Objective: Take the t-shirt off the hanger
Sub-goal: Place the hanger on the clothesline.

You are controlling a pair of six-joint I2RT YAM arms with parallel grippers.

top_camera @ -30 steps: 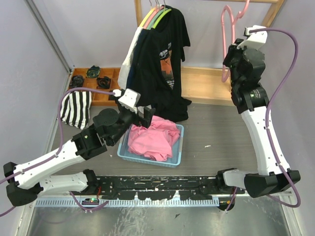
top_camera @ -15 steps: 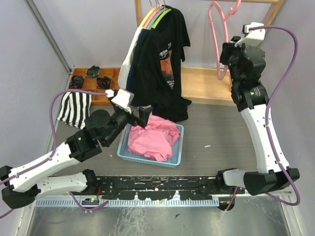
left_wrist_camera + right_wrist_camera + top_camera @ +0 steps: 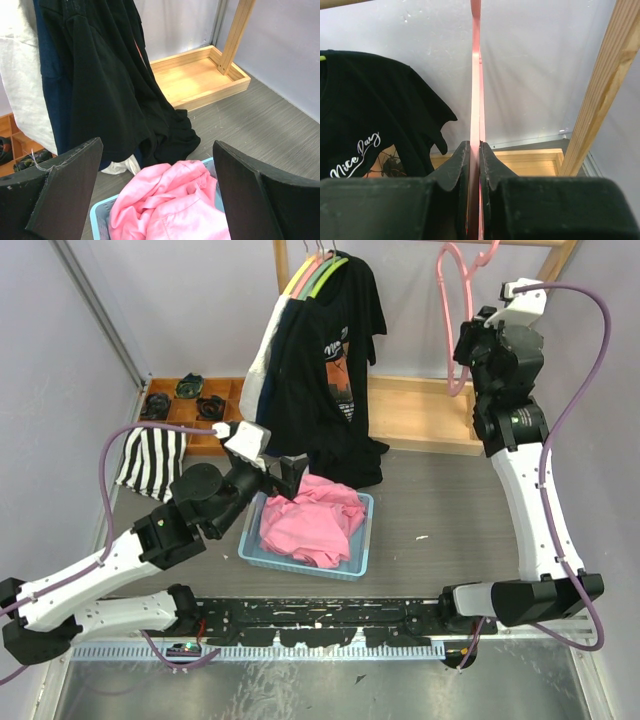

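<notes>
My right gripper (image 3: 475, 150) pinches the bare pink hanger (image 3: 475, 75) up by the wooden rack (image 3: 592, 90). My left gripper (image 3: 156, 147) hangs spread wide over the pink t-shirt (image 3: 310, 520), crumpled in the blue basket (image 3: 300, 565).

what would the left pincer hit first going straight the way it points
Probably the pooled hem of the black t-shirt, dead ahead of the open left pincer; the pink garment in the blue basket sits just below that line, though depth is unclear.
</notes>
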